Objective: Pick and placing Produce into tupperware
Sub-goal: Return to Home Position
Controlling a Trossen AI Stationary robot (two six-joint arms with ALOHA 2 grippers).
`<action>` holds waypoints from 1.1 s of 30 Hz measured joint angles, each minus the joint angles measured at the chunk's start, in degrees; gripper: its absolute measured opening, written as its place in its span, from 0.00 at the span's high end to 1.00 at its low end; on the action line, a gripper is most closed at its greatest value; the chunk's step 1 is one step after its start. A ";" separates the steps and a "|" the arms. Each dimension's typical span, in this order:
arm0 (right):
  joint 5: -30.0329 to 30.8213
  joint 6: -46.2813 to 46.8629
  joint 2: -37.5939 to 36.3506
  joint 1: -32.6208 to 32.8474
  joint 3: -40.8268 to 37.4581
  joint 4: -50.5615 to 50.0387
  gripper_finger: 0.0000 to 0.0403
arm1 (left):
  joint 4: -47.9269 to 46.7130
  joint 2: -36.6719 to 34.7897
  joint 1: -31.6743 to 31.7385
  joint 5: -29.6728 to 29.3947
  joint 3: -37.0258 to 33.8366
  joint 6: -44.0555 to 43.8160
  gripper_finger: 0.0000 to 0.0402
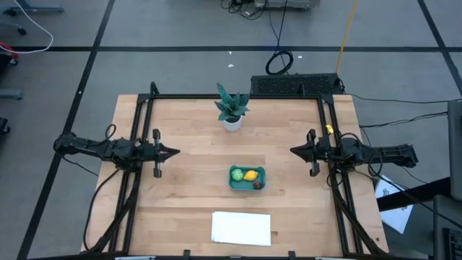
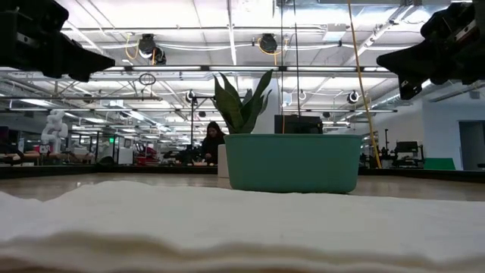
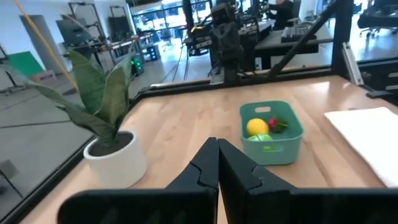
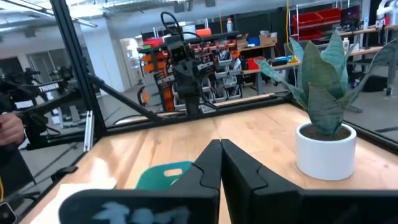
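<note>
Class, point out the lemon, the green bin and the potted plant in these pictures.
lemon (image 1: 250,175): high view, middle of its yellow skin.
bin (image 2: 292,163): low view, middle of its near wall.
plant (image 1: 232,105): high view, centre of its leaves.

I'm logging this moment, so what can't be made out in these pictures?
High view: the dark red piece is too small to identify.
Low view: the wall of the tupperware hides everything inside it.
Right wrist view: the right gripper covers most of the tupperware; inside unseen.
Left wrist view: the light-green piece is partly behind the near wall.
</note>
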 joint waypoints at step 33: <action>-1.73 0.54 0.63 0.02 0.00 -3.10 1.00 | 5.78 0.00 1.83 4.94 -4.50 2.75 1.00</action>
